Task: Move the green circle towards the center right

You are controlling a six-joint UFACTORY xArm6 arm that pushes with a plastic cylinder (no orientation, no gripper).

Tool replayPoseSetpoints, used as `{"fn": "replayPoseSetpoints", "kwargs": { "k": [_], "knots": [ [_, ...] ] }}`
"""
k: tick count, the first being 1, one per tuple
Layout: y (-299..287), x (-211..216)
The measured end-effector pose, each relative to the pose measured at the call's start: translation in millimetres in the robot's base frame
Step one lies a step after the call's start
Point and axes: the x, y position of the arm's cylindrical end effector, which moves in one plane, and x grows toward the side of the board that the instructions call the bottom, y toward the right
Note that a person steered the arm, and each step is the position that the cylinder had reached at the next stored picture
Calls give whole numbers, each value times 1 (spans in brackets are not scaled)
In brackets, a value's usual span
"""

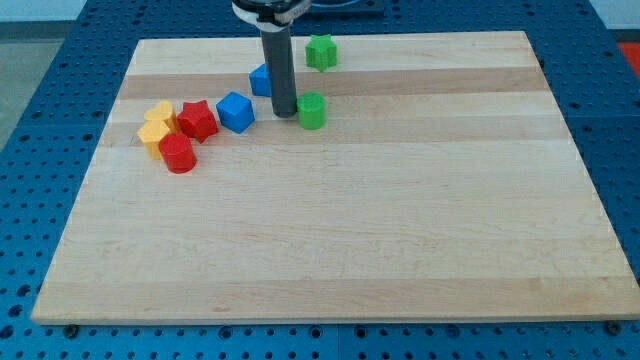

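Observation:
The green circle (pixel 312 110) is a short green cylinder on the wooden board (pixel 330 240), in the upper middle of the view. My tip (pixel 285 113) is the lower end of the dark rod and stands just to the left of the green circle, close to it or touching it. A blue block (pixel 262 80) sits partly hidden behind the rod, up and left of the tip.
A green star-like block (pixel 321 52) lies near the board's top edge. A blue cube (pixel 236 111), a red star (pixel 198 120), a red cylinder (pixel 178 154) and two yellow blocks (pixel 155 128) cluster at the view's left.

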Motion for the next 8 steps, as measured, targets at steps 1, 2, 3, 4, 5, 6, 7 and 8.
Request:
{"fn": "replayPoseSetpoints", "kwargs": {
  "k": [1,2,3,4,5,6,7,8],
  "knots": [
    [20,11],
    [46,11],
    [69,11],
    [82,8],
    [92,3],
    [93,-11],
    [98,-23],
    [123,-23]
  ]
}}
